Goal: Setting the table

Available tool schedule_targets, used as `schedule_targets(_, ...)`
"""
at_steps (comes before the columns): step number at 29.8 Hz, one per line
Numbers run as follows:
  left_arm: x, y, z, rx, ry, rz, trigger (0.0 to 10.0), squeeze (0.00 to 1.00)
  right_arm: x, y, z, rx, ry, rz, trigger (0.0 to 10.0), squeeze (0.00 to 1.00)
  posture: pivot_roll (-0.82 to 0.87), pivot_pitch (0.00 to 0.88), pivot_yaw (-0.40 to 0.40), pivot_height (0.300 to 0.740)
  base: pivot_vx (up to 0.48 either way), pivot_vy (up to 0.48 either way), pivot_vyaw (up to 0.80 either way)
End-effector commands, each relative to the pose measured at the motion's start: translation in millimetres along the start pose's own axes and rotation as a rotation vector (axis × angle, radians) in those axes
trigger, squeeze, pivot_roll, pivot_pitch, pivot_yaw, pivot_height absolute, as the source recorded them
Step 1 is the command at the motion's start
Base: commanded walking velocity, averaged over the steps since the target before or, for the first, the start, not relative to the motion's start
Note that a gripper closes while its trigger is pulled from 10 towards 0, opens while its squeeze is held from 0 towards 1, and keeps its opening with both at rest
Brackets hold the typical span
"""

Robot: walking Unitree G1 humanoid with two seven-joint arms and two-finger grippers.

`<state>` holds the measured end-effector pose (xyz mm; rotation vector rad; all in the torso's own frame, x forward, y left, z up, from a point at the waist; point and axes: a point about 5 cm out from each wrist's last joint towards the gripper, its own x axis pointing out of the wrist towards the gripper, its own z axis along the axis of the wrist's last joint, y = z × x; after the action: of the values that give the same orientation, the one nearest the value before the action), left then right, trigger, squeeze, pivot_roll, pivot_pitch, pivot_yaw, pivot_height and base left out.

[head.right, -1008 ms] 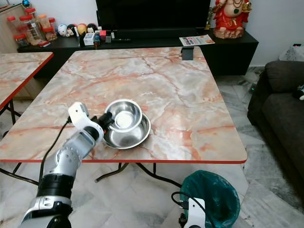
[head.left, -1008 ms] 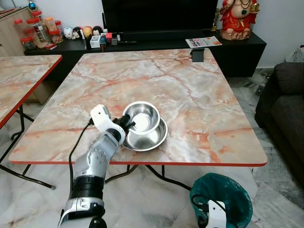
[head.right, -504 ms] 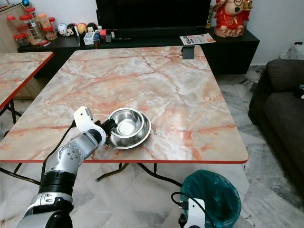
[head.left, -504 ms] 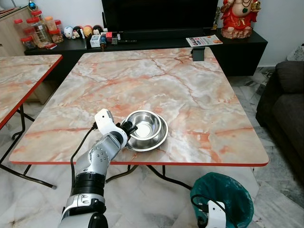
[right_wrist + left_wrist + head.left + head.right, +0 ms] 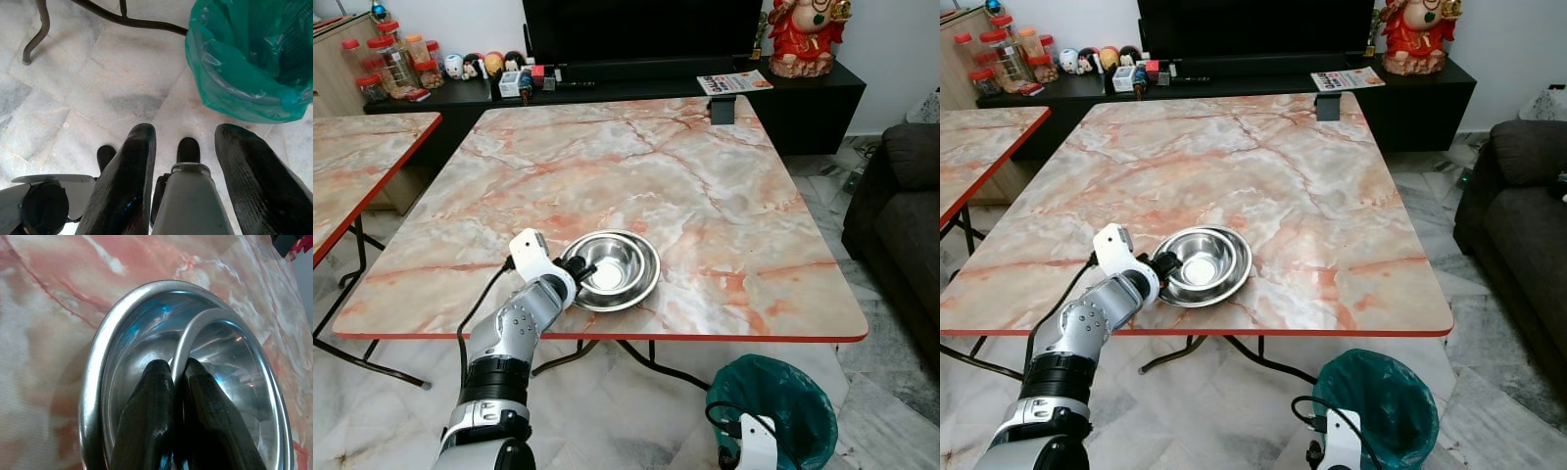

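Two steel bowls sit nested near the front edge of the marble table (image 5: 705,176). The smaller inner bowl (image 5: 613,264) rests inside the wider outer bowl (image 5: 652,277). My left gripper (image 5: 579,271) reaches in from the left and is shut on the inner bowl's near rim. In the left wrist view, the two black fingers (image 5: 155,382) pinch that thin rim (image 5: 195,325), with the outer bowl's rim (image 5: 102,352) around them. My right gripper (image 5: 187,129) hangs open low over the floor beside the bin, holding nothing.
A green-lined bin (image 5: 773,401) stands on the floor at the table's front right. A dark sofa (image 5: 901,206) is on the right and a second marble table (image 5: 352,166) on the left. A small black block (image 5: 722,111) sits at the table's far edge, before the TV console (image 5: 607,83).
The inner bowl, held raised and tilted above the outer bowl a second ago, has come down and now sits nested in it. My left gripper moved down with it.
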<state>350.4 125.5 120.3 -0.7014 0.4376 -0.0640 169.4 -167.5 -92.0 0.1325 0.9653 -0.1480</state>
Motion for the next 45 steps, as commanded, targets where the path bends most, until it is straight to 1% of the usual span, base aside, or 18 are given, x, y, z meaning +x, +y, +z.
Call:
schedule_targets(1, -0.2, 5.0, 0.3, 0.016, 0.007, 0.029, 10.0, 0.00, -0.3, 0.4, -1.2, 0.019, -0.001, -0.009, 10.0, 0.00, 0.06, 0.000, 0.088, 0.740, 0.000, 0.000, 0.00)
schedule_targets(4, -0.1, 4.8, -0.5, 0.014, 0.011, 0.031, 10.0, 0.00, -0.5, 0.6, -2.0, 0.022, 0.000, -0.009, 10.0, 0.00, 0.07, 0.004, 0.090, 0.740, 0.000, 0.000, 0.00)
schedule_targets(5, 0.0, 4.7, -0.7, 0.013, 0.013, 0.033, 10.0, 0.18, -0.5, 0.8, -2.2, 0.024, 0.001, -0.010, 10.0, 0.00, 0.06, 0.004, 0.092, 0.740, 0.000, 0.000, 0.00)
schedule_targets(6, 0.1, 4.9, -0.5, 0.014, 0.013, 0.036, 10.0, 0.25, -0.5, 0.8, -2.1, 0.025, 0.001, -0.010, 10.0, 0.00, 0.06, 0.004, 0.092, 0.740, 0.000, 0.000, 0.00)
schedule_targets(7, 0.2, 5.1, -0.3, 0.014, 0.013, 0.039, 10.0, 0.45, -0.5, 0.8, -2.0, 0.027, 0.000, -0.011, 10.0, 0.00, 0.06, 0.003, 0.094, 0.740, 0.000, 0.000, 0.00)
schedule_targets(9, 0.3, 5.2, 0.0, 0.013, 0.012, 0.042, 10.0, 0.47, -0.5, 0.5, -1.9, 0.032, -0.001, -0.013, 10.0, 0.00, 0.06, 0.004, 0.094, 0.740, 0.000, 0.000, 0.00)
schedule_targets(14, 0.9, 3.1, 2.0, 0.017, 0.003, 0.034, 10.0, 0.40, -0.5, -0.4, -1.7, 0.032, -0.002, -0.015, 10.0, 0.00, 0.06, 0.003, 0.094, 0.740, 0.000, 0.000, 0.00)
schedule_targets(15, 1.0, 3.1, 1.9, 0.019, 0.003, 0.034, 10.0, 0.00, -0.5, -0.6, -1.8, 0.033, -0.001, -0.016, 10.0, 0.00, 0.06, 0.003, 0.094, 0.740, 0.000, 0.000, 0.00)
schedule_targets(24, 0.9, 2.5, 0.2, 0.019, 0.004, 0.036, 10.0, 0.00, -0.8, -0.8, -3.4, 0.033, 0.002, -0.018, 10.0, 0.00, 0.06, 0.006, 0.094, 0.740, 0.000, 0.000, 0.00)
schedule_targets(25, 1.2, 2.8, 0.0, 0.016, 0.003, 0.041, 10.0, 0.27, -0.8, -0.6, -3.7, 0.033, 0.003, -0.017, 10.0, 0.00, 0.06, 0.006, 0.095, 0.740, 0.000, 0.000, 0.00)
schedule_targets(27, 1.6, 2.7, -0.3, 0.013, 0.002, 0.044, 10.0, 0.60, -0.9, -0.5, -3.7, 0.035, 0.002, -0.017, 10.0, 0.00, 0.06, 0.007, 0.095, 0.740, 0.000, 0.000, 0.00)
schedule_targets(29, 2.0, 2.3, -0.7, 0.009, 0.001, 0.047, 10.0, 0.70, -0.9, -0.8, -3.8, 0.037, 0.002, -0.018, 10.0, 0.00, 0.05, 0.008, 0.094, 0.740, 0.000, 0.000, 0.00)
schedule_targets(30, 2.1, 2.0, -0.9, 0.009, 0.001, 0.045, 10.0, 0.70, -0.9, -1.0, -3.8, 0.037, 0.001, -0.019, 10.0, 0.00, 0.05, 0.008, 0.094, 0.740, 0.000, 0.000, 0.00)
schedule_targets(31, 2.3, 1.1, -1.4, 0.012, 0.001, 0.044, 10.0, 0.00, -0.9, -1.4, -3.8, 0.037, 0.001, -0.020, 10.0, 0.00, 0.05, 0.008, 0.093, 0.740, 0.000, 0.000, 0.00)
schedule_targets(40, 2.0, -0.3, -2.9, 0.016, 0.002, 0.046, 10.0, 0.00, -1.1, -0.7, -4.7, 0.033, 0.004, -0.018, 10.0, 0.00, 0.06, 0.003, 0.094, 0.740, 0.000, 0.000, 0.00)
schedule_targets(41, 1.9, -0.8, -2.8, 0.021, 0.004, 0.042, 10.0, 0.18, -0.8, 1.2, -3.8, 0.035, 0.002, -0.013, 10.0, 0.00, 0.06, 0.002, 0.095, 0.740, 0.000, 0.000, 0.00)
schedule_targets(42, 1.9, -0.8, -2.7, 0.026, 0.004, 0.041, 10.0, 0.00, -0.7, 2.4, -3.0, 0.035, 0.000, -0.010, 10.0, 0.00, 0.06, 0.001, 0.095, 0.740, 0.000, 0.000, 0.00)
schedule_targets(45, 1.8, -0.5, -1.0, 0.034, 0.000, 0.048, 10.0, 0.00, -0.6, 1.9, -2.8, 0.036, 0.000, -0.010, 10.0, 0.00, 0.06, 0.000, 0.093, 0.740, 0.000, 0.000, 0.00)
